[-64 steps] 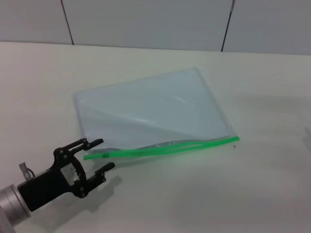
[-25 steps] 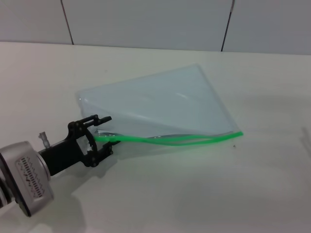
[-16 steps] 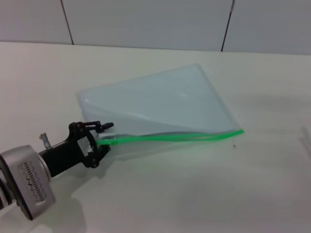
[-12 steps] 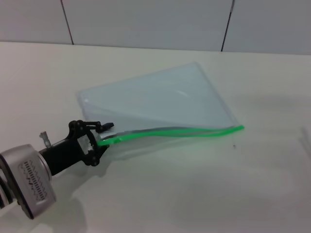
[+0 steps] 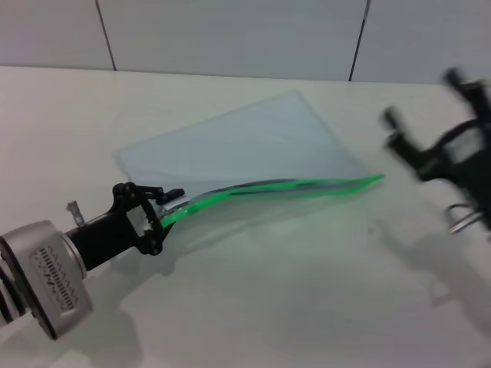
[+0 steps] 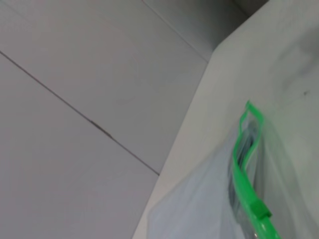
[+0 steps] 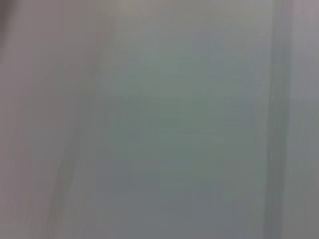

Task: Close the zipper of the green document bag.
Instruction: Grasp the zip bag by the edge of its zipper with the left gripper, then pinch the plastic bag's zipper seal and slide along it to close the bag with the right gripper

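The green document bag (image 5: 245, 146) lies on the white table, its near-left corner raised off the surface. The zipper (image 5: 307, 186) runs along its near edge as a bright green strip, and its two sides gape slightly in the middle. My left gripper (image 5: 167, 208) is shut on the left end of the zipper. The left wrist view shows the zipper (image 6: 242, 179) with a small green tab (image 6: 259, 209) and the bag's pale sheet (image 6: 199, 214). My right gripper (image 5: 422, 100) hovers, blurred, above the table to the right of the bag, open and holding nothing.
The white table (image 5: 268, 307) stretches in front of and around the bag. A grey panelled wall (image 5: 230, 31) stands behind it. The right wrist view is a grey blur with nothing to make out.
My left gripper moved to the zipper's left end, shut on it and lifted that corner. The right arm has come into view from the right.
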Available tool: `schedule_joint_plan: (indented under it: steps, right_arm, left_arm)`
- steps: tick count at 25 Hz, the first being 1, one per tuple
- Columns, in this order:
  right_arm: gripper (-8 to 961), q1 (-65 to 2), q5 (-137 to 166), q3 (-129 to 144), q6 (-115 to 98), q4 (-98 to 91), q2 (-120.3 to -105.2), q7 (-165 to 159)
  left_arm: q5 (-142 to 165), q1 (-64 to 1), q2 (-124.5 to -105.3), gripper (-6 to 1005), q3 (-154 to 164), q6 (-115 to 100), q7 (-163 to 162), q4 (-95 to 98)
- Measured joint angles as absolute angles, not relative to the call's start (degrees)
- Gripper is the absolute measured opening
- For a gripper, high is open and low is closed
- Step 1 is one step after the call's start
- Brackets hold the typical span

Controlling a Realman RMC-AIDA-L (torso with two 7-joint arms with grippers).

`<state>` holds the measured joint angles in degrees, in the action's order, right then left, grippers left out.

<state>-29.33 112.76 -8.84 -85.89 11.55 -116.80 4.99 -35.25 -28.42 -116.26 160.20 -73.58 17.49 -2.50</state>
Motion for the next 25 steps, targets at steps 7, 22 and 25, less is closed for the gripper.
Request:
schedule_joint_plan:
  steps: [7,22,25]
  right_arm:
    - [886,-34.8,125.8,-3.8,-78.5,13.5,-116.97,18.8]
    - [879,-38.1,134.4,-4.0,-64.6,21.1,-117.31,36.8]
    - [877,-38.1,134.1,-4.4,-64.5,21.2,-117.37,38.4]
  left_arm:
    - [-34.3,-29.1,-116.07,58,160.9,-74.9,17.3,-0.4]
    - [-31.7,-29.8,-116.14,54,160.9,-77.8,17.0,1.0]
    - [-31.0,-29.8,-116.17,54,160.9,-78.0,17.0,1.4]
